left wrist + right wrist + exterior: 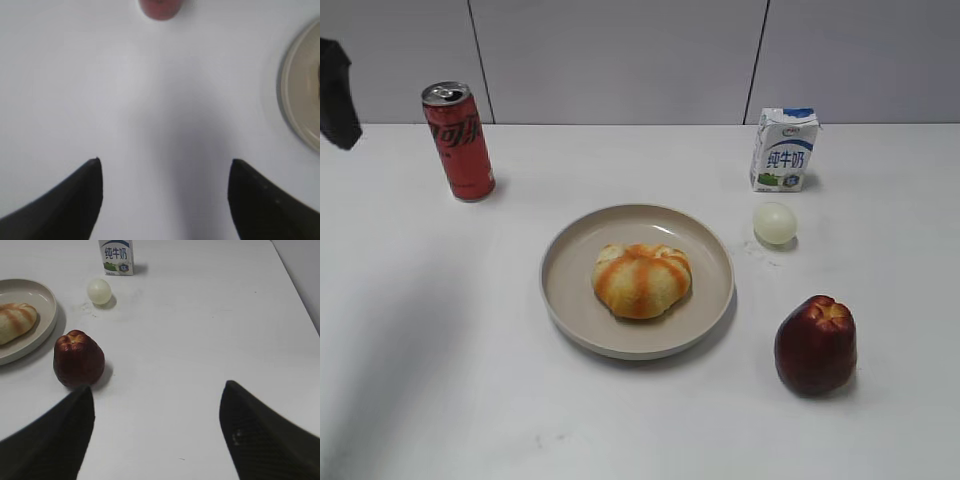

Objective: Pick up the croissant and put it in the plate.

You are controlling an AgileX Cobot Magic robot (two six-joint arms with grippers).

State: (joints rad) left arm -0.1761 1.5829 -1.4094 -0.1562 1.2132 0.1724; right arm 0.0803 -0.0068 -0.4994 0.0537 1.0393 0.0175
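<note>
On the middle of the plate (570, 300) sits the croissant (641, 280), striped side up and resting on the plate's flat floor, clear of the raised rim. Just beyond the plate's right rim lies a small pale egg (774, 223), and behind the egg stands a milk carton (784, 150), upright with its printed face forward. Near the plate's right front edge, apart from it, stands a dark red apple (815, 344). Well off behind the plate's left side stands a red cola can (458, 141), upright with its top opened. All rest on the white table (440, 330). The left gripper (165, 200) hangs over bare table left of the plate, jaws spread and holding nothing. The right gripper (157, 435) is held high and well back from the apple, jaws likewise spread and holding nothing.
</note>
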